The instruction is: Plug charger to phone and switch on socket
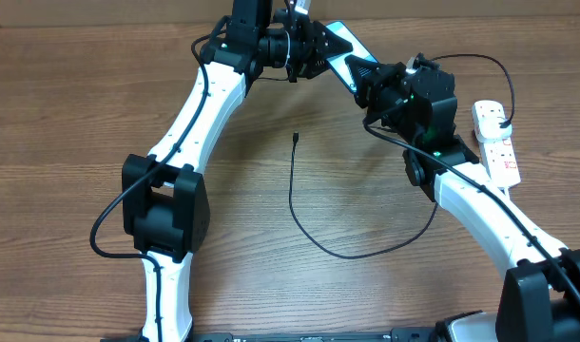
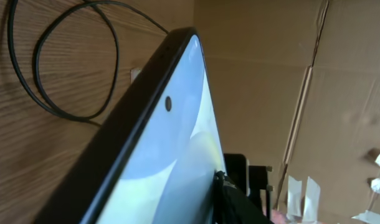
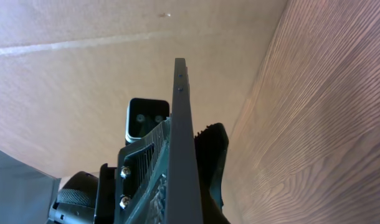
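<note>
Our right pincer clenches the phone on edge; whether the left pincer grips, we cannot tell. The charger has its tip loose on the table, nearer the left arm.

The phone is boxed in at the far side of the table. The left gripper crowds its left side, the right gripper crowds its right, and a cardboard wall rises close behind it. In front of the phone the wood lies bare, crossed only by the thin cable. Far left of the phone is open tabletop. To its right, the power strip and the right arm block the way.
</note>
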Controlling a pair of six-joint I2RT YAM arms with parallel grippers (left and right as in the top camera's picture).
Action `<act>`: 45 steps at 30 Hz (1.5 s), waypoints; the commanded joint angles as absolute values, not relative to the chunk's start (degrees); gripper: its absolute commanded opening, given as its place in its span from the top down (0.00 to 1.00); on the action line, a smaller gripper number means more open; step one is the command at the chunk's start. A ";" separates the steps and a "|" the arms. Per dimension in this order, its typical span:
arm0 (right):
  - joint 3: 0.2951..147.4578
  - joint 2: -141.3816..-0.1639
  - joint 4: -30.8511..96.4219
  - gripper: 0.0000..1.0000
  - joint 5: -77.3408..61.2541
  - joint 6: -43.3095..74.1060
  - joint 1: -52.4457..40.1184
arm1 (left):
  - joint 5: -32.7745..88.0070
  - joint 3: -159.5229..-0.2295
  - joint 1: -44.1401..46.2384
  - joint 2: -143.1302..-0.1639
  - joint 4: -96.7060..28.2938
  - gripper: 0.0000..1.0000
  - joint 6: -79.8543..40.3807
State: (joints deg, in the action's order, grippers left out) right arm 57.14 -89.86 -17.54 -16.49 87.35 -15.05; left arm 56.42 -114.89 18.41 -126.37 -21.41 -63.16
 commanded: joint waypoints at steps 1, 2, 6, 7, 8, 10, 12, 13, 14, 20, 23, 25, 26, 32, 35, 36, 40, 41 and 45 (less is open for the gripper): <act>58.37 -88.53 -16.53 0.96 -16.51 85.73 -15.38 | 54.83 -115.57 18.37 -125.99 -20.67 0.77 -62.46; 58.37 -88.53 -16.56 0.96 -16.53 85.73 -15.38 | 54.81 -115.57 18.37 -125.99 -20.67 0.80 -62.81; 58.37 -88.53 -16.56 0.95 -16.56 85.73 -15.38 | 54.85 -115.57 18.37 -125.99 -20.67 0.91 -64.69; 58.37 -88.53 -16.58 0.91 -16.56 85.73 -15.38 | 54.83 -115.57 18.37 -125.99 -20.67 0.93 -65.06; 58.37 -88.53 -16.58 0.88 -16.56 85.73 -15.38 | 54.83 -115.57 18.37 -125.99 -20.64 0.95 -65.47; 58.37 -88.53 -16.58 0.83 -16.53 85.71 -15.38 | 54.83 -115.57 18.37 -125.99 -20.47 0.96 -66.46; 58.37 -88.53 -16.60 0.73 -16.53 85.71 -15.38 | 54.50 -115.57 18.37 -125.99 -20.47 0.96 -67.31; 58.37 -88.53 -16.60 0.67 -16.53 85.71 -15.38 | 54.30 -115.57 18.35 -125.99 -20.45 0.96 -67.83; 58.37 -88.53 -16.60 0.63 -16.53 85.71 -15.38 | 53.98 -115.57 18.28 -125.99 -20.47 0.96 -68.16; 58.37 -88.53 -16.58 0.47 -16.53 85.47 -15.38 | 53.43 -115.57 17.15 -125.99 -20.51 0.96 -67.05; 58.37 -88.53 -16.10 0.40 -16.53 83.81 -15.38 | 53.69 -115.57 15.84 -125.99 -20.58 0.96 -61.65; 58.37 -88.53 -15.81 0.35 -16.56 79.99 -15.38 | 54.50 -115.57 14.63 -125.99 -21.37 0.96 -57.28; 58.37 -88.53 -15.22 0.31 -16.58 77.54 -15.38 | 55.40 -115.57 13.78 -125.99 -22.20 0.96 -54.54; 58.37 -88.53 -7.07 0.16 -20.21 62.00 -15.38 | 59.09 -115.55 6.26 -125.99 -32.14 0.95 -41.76; 58.37 -88.53 -3.46 0.01 -22.87 55.35 -15.38 | 61.69 -115.55 2.33 -125.99 -36.64 0.96 -37.06; 58.35 -88.53 -2.09 0.01 -23.35 53.10 -15.38 | 62.63 -115.55 0.97 -125.99 -38.22 0.96 -36.05; 58.37 -88.53 3.07 0.07 -24.51 43.31 -15.38 | 63.86 -115.55 -3.29 -125.99 -42.65 0.96 -34.61; 58.37 -88.60 4.49 0.10 -24.62 41.93 -15.38 | 64.18 -115.55 -4.27 -125.99 -43.46 0.96 -34.50; 58.81 -89.03 7.55 0.17 -27.35 38.44 -15.38 | 67.51 -115.55 -7.33 -125.99 -43.90 0.96 -34.48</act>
State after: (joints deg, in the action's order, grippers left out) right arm 57.28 -89.78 6.76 -24.36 45.65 -15.14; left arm 61.32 -114.87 -6.52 -126.41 -44.14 -36.99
